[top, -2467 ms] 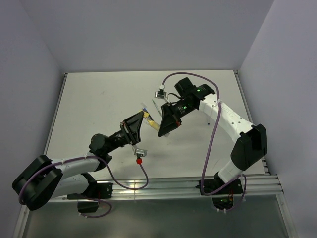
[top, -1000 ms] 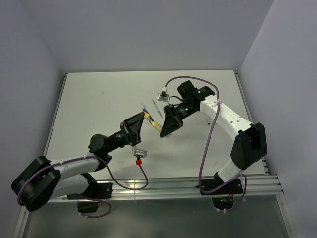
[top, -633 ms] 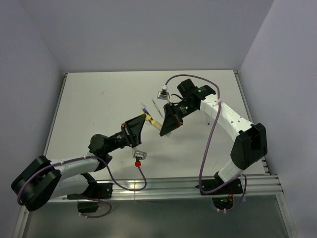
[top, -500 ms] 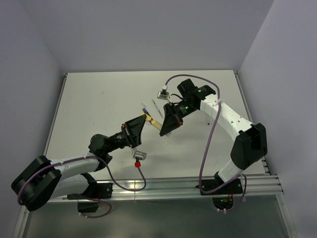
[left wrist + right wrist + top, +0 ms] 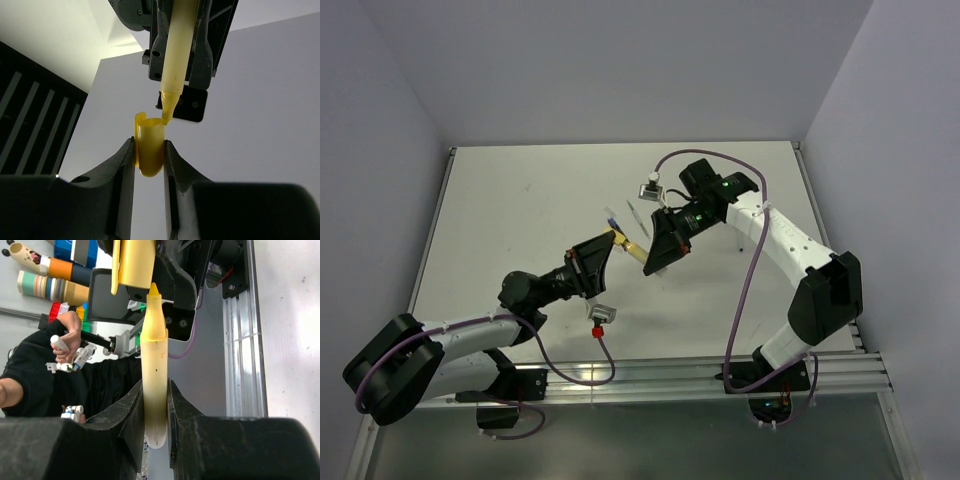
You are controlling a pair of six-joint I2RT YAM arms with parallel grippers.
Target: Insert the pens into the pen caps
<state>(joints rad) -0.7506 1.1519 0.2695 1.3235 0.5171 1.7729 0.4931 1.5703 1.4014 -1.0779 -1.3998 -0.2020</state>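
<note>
I've got the left fingers [image 5: 122, 180] clamped on the yellow cap [image 5: 149, 150], right fingers [image 5: 131, 430] on the pale pen [image 5: 154, 375], mid-air over the counter [image 5: 520, 200]. Tip's at the cap's rim, axes nearly in line, just off-centre.

Right gripper [image 5: 154, 410] has held the thin pale yellow plastic pen [image 5: 177, 50] nearly still in the overhead view. Tip was short of the stubby bright yellow plastic cap [image 5: 149, 147] earlier; now it sits at the cap mouth's rim.
</note>
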